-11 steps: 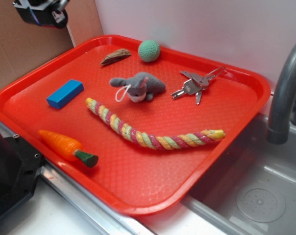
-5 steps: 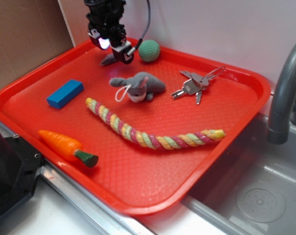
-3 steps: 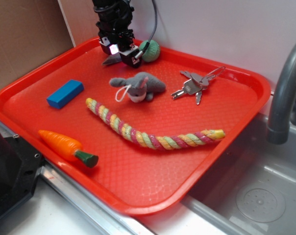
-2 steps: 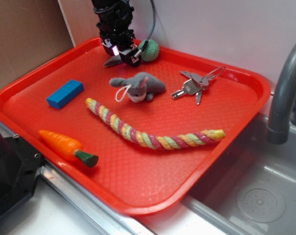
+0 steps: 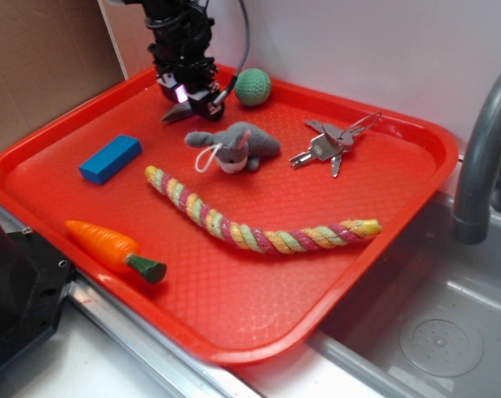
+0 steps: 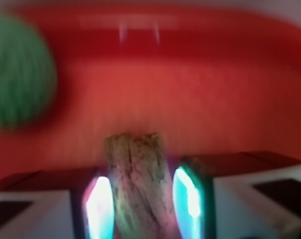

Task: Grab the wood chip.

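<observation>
The wood chip (image 5: 172, 114) is a rough brown sliver at the back left of the red tray (image 5: 259, 298). Only its left end shows below my gripper (image 5: 192, 103) in the exterior view. In the wrist view the wood chip (image 6: 138, 184) stands between my two glowing fingertips (image 6: 99, 206), which press in on both its sides; my gripper (image 6: 143, 201) is shut on it. The chip hangs close above the tray floor, slightly tilted.
A green ball (image 5: 253, 86) sits just right of the gripper, also at the left of the wrist view (image 6: 18, 79). A grey plush (image 5: 234, 147), keys (image 5: 329, 145), rope (image 5: 250, 232), blue block (image 5: 109, 158) and toy carrot (image 5: 109, 245) lie on the tray. A faucet (image 5: 483, 149) stands at the right.
The gripper came down from the upper left onto the chip and shut on it. Since 0.4 s ago gripper and chip have shifted together to the left, away from the green ball.
</observation>
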Controlling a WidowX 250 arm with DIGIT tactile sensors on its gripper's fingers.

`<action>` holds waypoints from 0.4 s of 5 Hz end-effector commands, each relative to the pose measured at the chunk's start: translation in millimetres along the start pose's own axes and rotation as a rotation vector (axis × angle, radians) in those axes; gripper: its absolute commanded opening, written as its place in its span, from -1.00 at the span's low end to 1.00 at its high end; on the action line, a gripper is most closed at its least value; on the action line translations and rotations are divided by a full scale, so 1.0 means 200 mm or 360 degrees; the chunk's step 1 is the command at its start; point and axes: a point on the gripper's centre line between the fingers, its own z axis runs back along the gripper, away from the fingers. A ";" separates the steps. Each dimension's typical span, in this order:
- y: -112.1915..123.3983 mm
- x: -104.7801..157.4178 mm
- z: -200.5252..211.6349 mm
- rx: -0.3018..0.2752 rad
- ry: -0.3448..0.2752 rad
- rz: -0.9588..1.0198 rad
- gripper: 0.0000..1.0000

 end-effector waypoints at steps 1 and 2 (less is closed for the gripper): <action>-0.23 -0.20 0.60 -0.0048 -0.0125 0.0183 -1.00; -0.28 -0.30 0.82 -0.0150 -0.0179 0.0205 -1.00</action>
